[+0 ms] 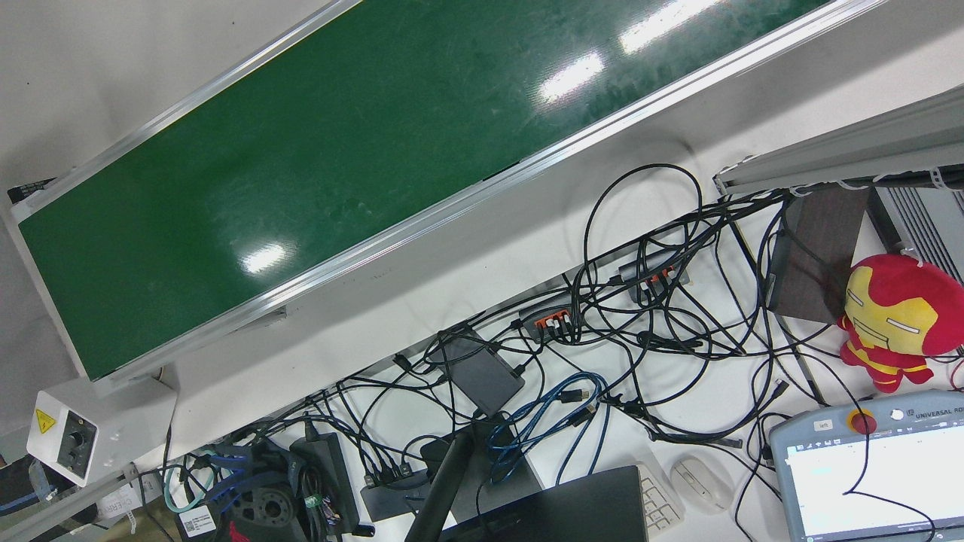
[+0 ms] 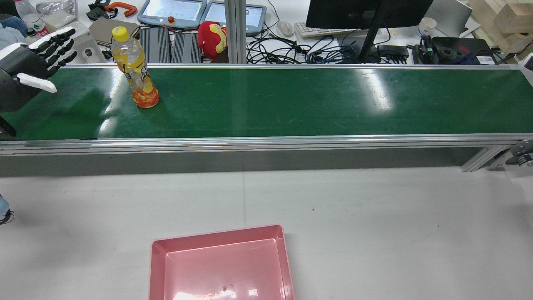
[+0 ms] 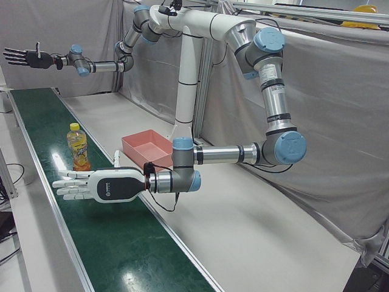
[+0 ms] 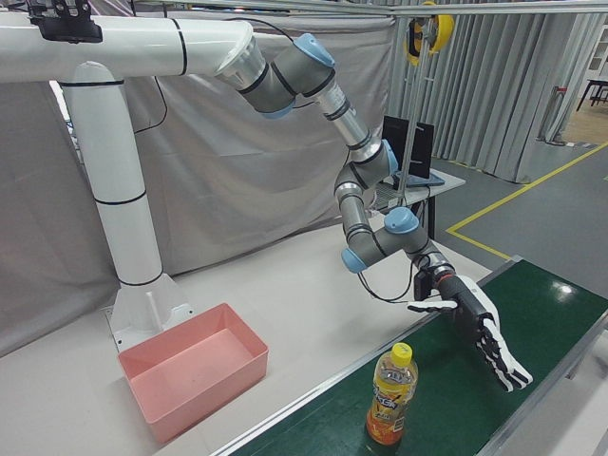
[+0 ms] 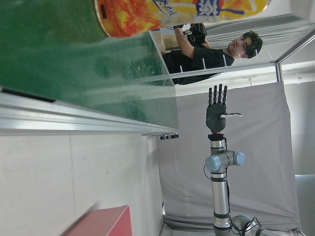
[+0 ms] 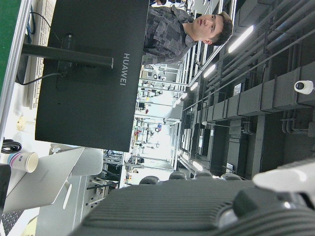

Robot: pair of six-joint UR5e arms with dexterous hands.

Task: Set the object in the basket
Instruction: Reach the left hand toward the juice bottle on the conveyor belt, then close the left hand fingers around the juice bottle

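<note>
An orange drink bottle (image 2: 135, 68) with a yellow cap stands upright on the green conveyor belt (image 2: 291, 100). My left hand (image 2: 29, 71) is open, fingers spread, over the belt's left end, apart from the bottle. The left hand also shows in the left-front view (image 3: 97, 185) and the right-front view (image 4: 484, 342), beside the bottle (image 3: 78, 147) (image 4: 391, 408). My right hand (image 3: 27, 58) is open and empty, held high beyond the belt's far end; it also shows in the left hand view (image 5: 216, 105). The pink basket (image 2: 216, 233) is empty on the white table.
Behind the belt lies a desk with cables (image 1: 648, 301), a monitor (image 2: 366, 12), teach pendants (image 2: 173, 10) and a red plush toy (image 2: 212, 37). An aluminium rail (image 2: 266, 143) edges the belt on the table side. White arm pedestal (image 4: 133, 228) stands behind the basket.
</note>
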